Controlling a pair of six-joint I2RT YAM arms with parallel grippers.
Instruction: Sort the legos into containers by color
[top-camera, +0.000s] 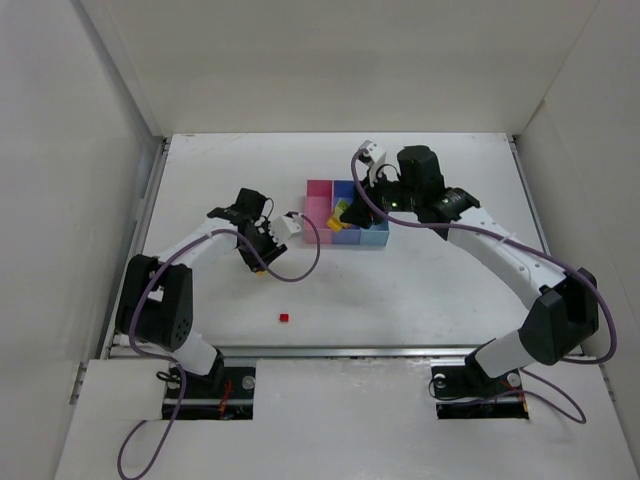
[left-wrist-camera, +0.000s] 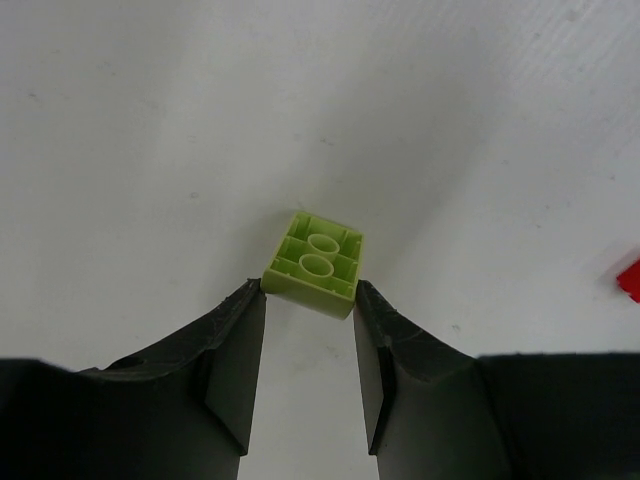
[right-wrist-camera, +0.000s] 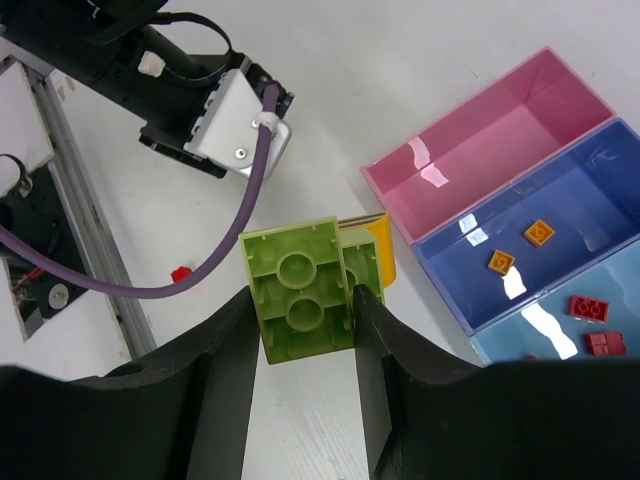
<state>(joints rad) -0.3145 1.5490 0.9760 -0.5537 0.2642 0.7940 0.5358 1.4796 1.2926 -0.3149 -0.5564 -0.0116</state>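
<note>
My left gripper (left-wrist-camera: 308, 290) is shut on a small lime-green lego (left-wrist-camera: 313, 265), pinched at the fingertips, underside up, above the white table; in the top view it (top-camera: 259, 267) hangs left of the containers. My right gripper (right-wrist-camera: 305, 298) is shut on a larger yellow-green lego clump (right-wrist-camera: 298, 300) with a yellow piece (right-wrist-camera: 378, 250) behind it, held at the tray's near left side (top-camera: 343, 214). The pink bin (right-wrist-camera: 490, 140) holds nothing visible. Two orange legos (right-wrist-camera: 538, 232) lie in the blue-violet bin (right-wrist-camera: 590, 190). Red legos (right-wrist-camera: 585, 307) lie in the light blue bin (right-wrist-camera: 620, 300).
One loose red lego (top-camera: 284, 317) lies on the table near the front edge, also seen at the side of the left wrist view as a red lego (left-wrist-camera: 630, 280). The left arm's white wrist camera and purple cable (right-wrist-camera: 235, 125) hang close to the right gripper. White walls enclose the table.
</note>
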